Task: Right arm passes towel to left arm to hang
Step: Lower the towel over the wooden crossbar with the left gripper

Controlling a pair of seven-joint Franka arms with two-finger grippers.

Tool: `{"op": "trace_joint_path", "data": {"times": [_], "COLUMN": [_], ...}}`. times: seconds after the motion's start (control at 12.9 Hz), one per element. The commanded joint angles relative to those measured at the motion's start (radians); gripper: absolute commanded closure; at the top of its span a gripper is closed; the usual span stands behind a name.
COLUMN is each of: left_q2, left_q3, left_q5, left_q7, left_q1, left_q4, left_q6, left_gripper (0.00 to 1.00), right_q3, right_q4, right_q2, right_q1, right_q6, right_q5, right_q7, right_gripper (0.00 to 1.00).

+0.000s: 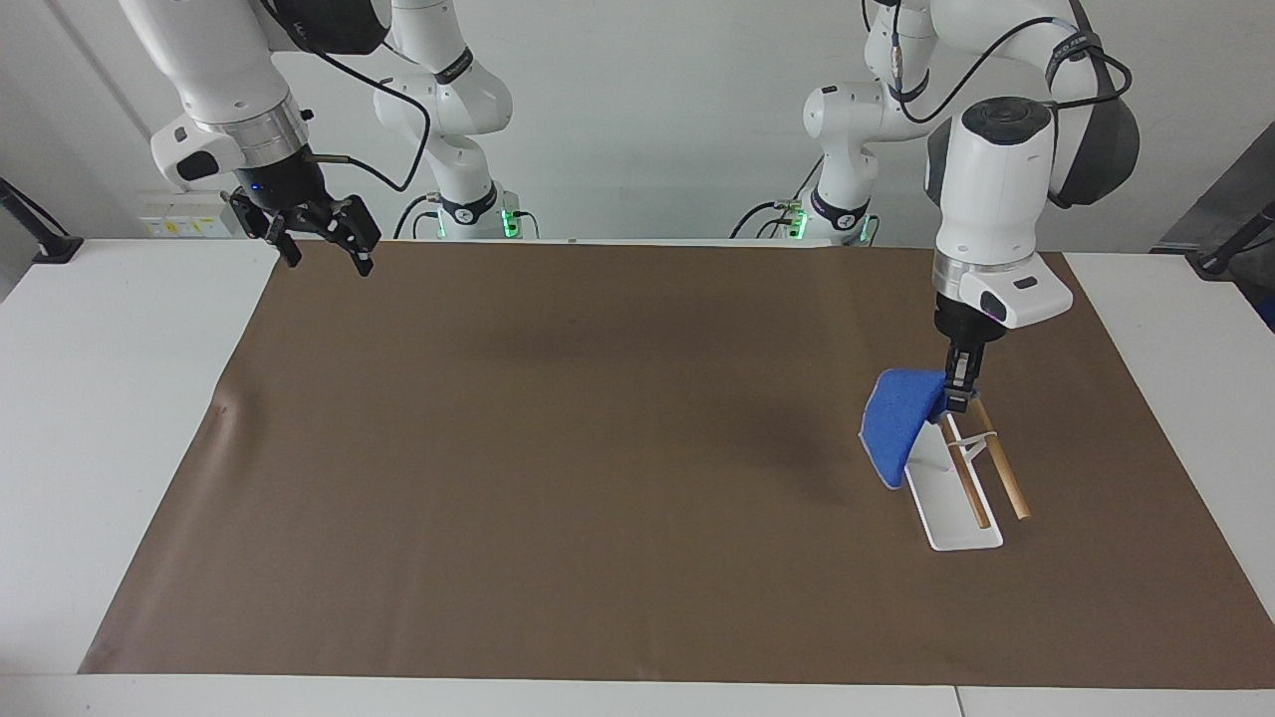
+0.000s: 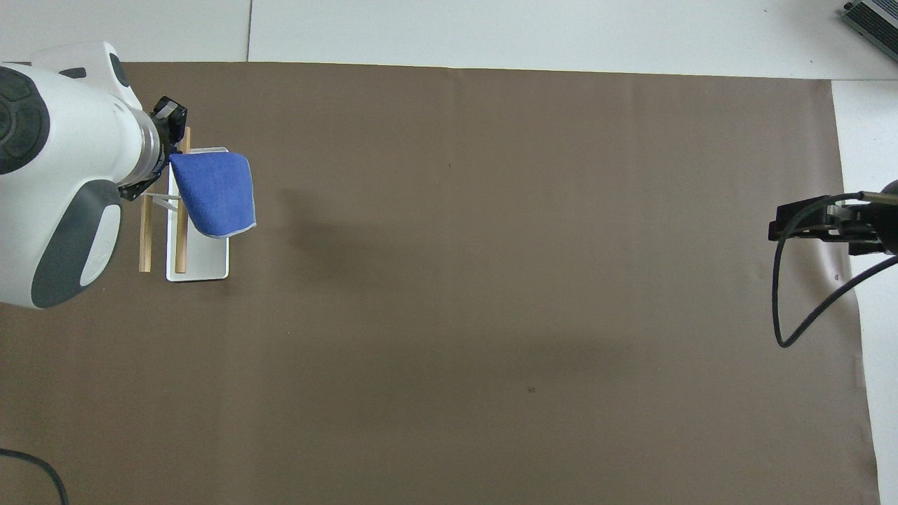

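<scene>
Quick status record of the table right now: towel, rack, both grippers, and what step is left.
towel: blue, hanging in the air from one edge, over the rack
rack: white tray with two wooden rods, at the left arm's end of the table
left gripper: shut on towel, above the rack
right gripper: open, empty, waiting over the mat's side edge
step left: towel not yet draped on the rods
</scene>
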Motion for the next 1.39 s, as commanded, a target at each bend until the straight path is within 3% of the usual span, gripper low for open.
{"op": "trace_joint_path", "data": {"times": [0.0,0.31,1.32], "left_q2": [-0.014,-0.002,0.039], "left_q3": [0.051,0.098,0.192], "left_q5": [0.019,0.019,0.105], "left_q7": [0.074,0.156,0.277], "left_q1": [0.004,0.009,0.013], "left_q4": [-0.048,-0.11,-0.096], "left_q6": [0.083,0.184,0.296], "left_gripper": [1.0,1.0,1.0], "right_q3": [0.007,0.007,0.007], "right_q4": [-0.022,-0.023,-0.029], "right_q2": [-0.022,-0.022,-0.025], "right_q1": [-0.005,-0.007,-0.007], "right_q6": [0.008,0.008,0.008], "right_q5": [-0.022,-0.022,-0.022], "right_q7": [0.008,0.008,0.005], "right_gripper": [0.0,0.0,0.0]}}
